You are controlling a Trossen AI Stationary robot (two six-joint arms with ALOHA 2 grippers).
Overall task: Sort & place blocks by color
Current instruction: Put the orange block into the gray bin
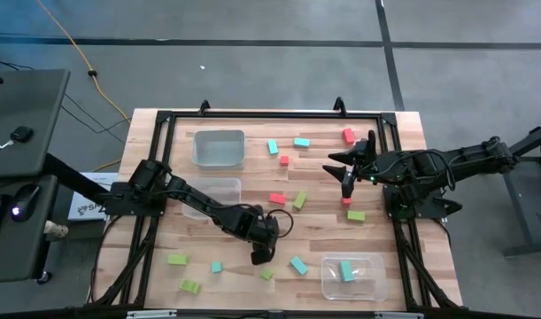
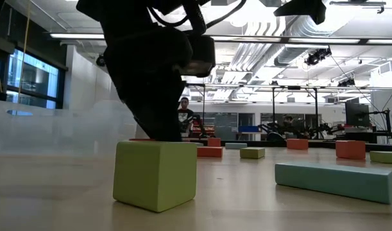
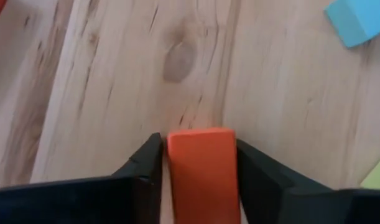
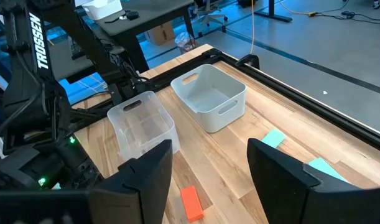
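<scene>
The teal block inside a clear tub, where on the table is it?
In the high view, the teal block lies in the clear tub at the table's near right corner, right of a loose teal block.

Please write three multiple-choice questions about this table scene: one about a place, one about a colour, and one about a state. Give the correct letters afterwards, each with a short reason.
1. Where does the tub holding a teal block stand, seen from above?
A. Near the table's bottom right corner
B. At the top left corner
C. In the table's centre

2. What colour is the block between the left gripper's fingers?
A. Teal
B. Lime green
C. Red-orange

3. How does the right gripper stand?
A. Shut on a green block
B. Open, holding nothing
C. Resting inside a tub

Answers:
1. A: the clear tub with the teal block sits there in the high view.
2. C: the left gripper brackets a red-orange block.
3. B: the right gripper shows spread fingers with only table between them.
</scene>
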